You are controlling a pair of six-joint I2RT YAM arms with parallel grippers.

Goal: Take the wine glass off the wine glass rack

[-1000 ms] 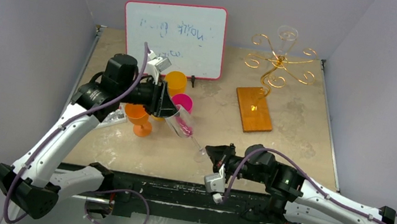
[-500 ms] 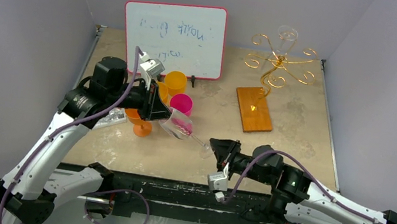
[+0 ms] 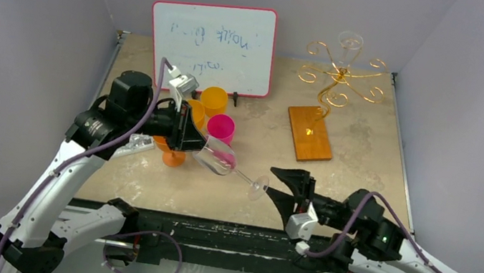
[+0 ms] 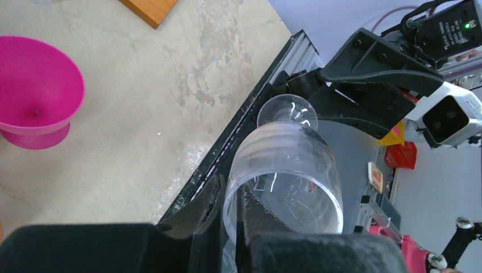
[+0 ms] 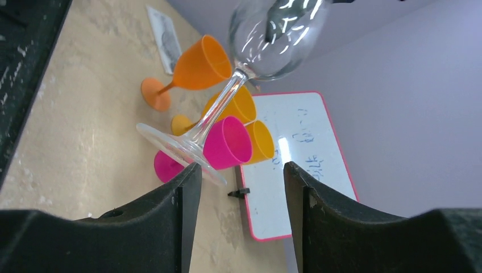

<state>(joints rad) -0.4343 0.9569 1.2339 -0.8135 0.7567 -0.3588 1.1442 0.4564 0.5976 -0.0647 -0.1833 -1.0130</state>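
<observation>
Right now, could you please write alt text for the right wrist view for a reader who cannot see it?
A clear wine glass hangs tilted, its foot toward the camera, just ahead of the open right tool. Behind it stand orange goblets, a pink goblet and a red-framed whiteboard on a tan table.

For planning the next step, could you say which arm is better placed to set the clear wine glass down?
Probably the left: the left gripper is shut on the wine glass at its bowl, while the right gripper stands open near the foot, holding nothing.
</observation>
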